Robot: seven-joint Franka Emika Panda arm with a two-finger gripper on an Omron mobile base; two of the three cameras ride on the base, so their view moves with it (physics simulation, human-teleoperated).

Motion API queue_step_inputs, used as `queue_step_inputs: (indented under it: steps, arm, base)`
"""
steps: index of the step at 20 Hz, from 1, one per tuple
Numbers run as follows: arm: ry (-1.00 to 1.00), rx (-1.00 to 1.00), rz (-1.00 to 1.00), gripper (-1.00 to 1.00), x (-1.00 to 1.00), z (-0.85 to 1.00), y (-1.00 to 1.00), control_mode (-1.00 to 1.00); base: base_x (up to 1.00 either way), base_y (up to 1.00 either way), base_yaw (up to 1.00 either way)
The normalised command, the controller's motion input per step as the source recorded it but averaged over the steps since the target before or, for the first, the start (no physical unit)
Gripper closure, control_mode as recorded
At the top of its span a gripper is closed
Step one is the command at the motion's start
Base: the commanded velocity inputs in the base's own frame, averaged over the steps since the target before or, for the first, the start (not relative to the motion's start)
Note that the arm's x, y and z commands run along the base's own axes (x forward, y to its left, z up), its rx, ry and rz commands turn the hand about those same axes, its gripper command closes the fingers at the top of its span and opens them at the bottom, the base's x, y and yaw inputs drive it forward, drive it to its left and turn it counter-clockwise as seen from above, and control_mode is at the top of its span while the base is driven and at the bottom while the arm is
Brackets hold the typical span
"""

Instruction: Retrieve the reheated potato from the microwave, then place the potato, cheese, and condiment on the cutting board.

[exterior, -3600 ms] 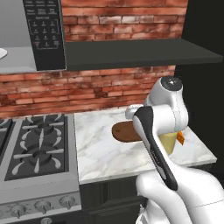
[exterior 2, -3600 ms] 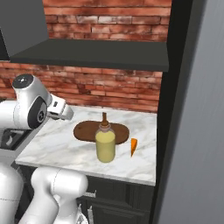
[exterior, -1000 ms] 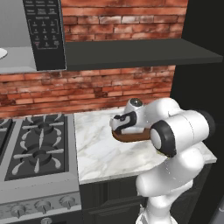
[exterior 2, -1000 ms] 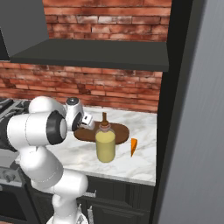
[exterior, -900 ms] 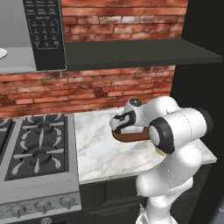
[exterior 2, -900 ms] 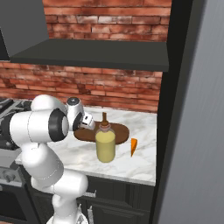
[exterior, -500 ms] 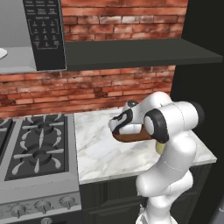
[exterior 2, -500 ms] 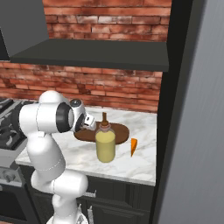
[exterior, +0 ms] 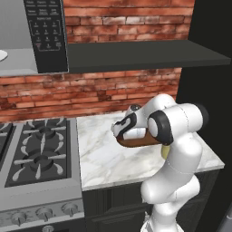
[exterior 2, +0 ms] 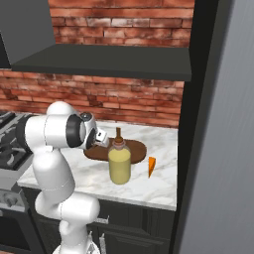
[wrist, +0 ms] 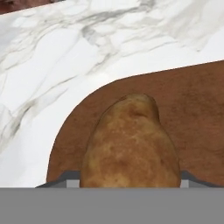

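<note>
The potato [wrist: 130, 144] sits directly in front of the gripper [exterior: 118, 132], above the left end of the board [wrist: 192, 105], near that end's rounded edge. The jaws appear to be pinching the potato, with the fingertips visible on both sides of it, but it cannot be confirmed whether the potato already rests on the wood. Risk 1: the potato is rounded and lies close to the board's left edge; released from any height or at a tilt, it is likely to roll off onto the marble counter [exterior: 102, 154]. Lower it to contact and spread the jaws slowly. Risk 2: a withdrawal that drags sideways could push the potato or shift the board. Retract straight back along the approach line. Two items remain off the board. The bottle [exterior 2: 119, 165] stands on the counter just in front of the board's front edge, near its middle. The cheese [exterior 2: 151, 166] lies on the counter near the board's right end, towards the counter's right edge. The bottle is tall and narrow at the neck; an elbow or wrist sweep towards the cheese could tip it, so it stands in the way of a direct reach. The stove [exterior: 38, 152] adjoins the counter's left edge. The microwave [exterior: 45, 34] hangs above the stove.
</note>
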Motion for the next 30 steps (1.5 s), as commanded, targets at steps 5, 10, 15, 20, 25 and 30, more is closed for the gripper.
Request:
queue_step_inputs:
  steps: [5, 10, 15, 20, 25, 30]
  arm:
    - [0.00, -0.02, 0.00, 1.00, -0.01, -0.25, 0.00, -1.00]
    - [0.00, 0.00, 0.00, -1.00, 0.00, -0.17, 0.00, -1.00]
    - [0.00, 0.00, 0.00, -1.00, -0.03, 0.00, 0.00, -1.00]
    - [0.00, 0.00, -0.01, -1.00, -0.10, 0.00, 0.00, -1.00]
    - [-0.08, -0.05, -0.03, -1.00, -0.17, 0.09, 0.00, -1.00]
    - [-0.14, -0.12, -0.06, -1.00, -0.27, 0.16, 0.00, -1.00]
  base:
    - [0.00, 0.00, 0.00]
    - [0.00, 0.00, 0.00]
    - [0.00, 0.00, 0.00]
    - [0.00, 0.00, 0.00]
    - [0.00, 0.00, 0.00]
    - [0.00, 0.00, 0.00]
